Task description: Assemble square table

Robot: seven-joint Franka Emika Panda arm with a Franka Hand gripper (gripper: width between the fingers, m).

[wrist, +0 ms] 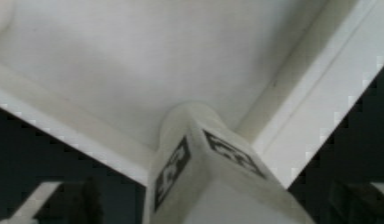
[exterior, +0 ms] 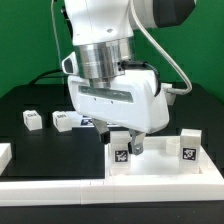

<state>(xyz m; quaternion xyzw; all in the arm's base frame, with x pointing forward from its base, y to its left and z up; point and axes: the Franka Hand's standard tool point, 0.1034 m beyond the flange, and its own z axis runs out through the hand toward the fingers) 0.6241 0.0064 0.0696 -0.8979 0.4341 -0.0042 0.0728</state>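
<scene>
Exterior view: the gripper point(exterior: 126, 146) is down over the corner leg point(exterior: 121, 152), a dark finger on each side of its top. The leg stands upright on the tabletop slab point(exterior: 160, 172), at the slab's corner on the exterior view's left. A second leg point(exterior: 187, 148) stands upright at the far corner of the slab, well apart. Two loose legs point(exterior: 33, 119) point(exterior: 68, 121) lie on the black desk point(exterior: 30, 138) behind. The fingers straddle the leg closely, but they are not pressing on it, just clear of it.

The step looks like seating this leg in its corner socket. To do it well, keep the leg plumb over the socket, grip it squarely on two flat faces, and turn without lifting or leaning it. The slab should not slide on the desk, and the arm should stay clear of the second leg.

Wrist view: this looks straight down the corner leg point(wrist: 207, 165), showing two tagged faces meeting at an edge, the slab's flat surface point(wrist: 136, 60) beyond it and the raised rim point(wrist: 331, 85) close beside. That nearness to the rim shows outside too. Pale blurs either side may be the fingers point(wrist: 43, 203), and dark gaps separate them from the leg, so the leg is not gripped. The other legs show only in the exterior view
</scene>
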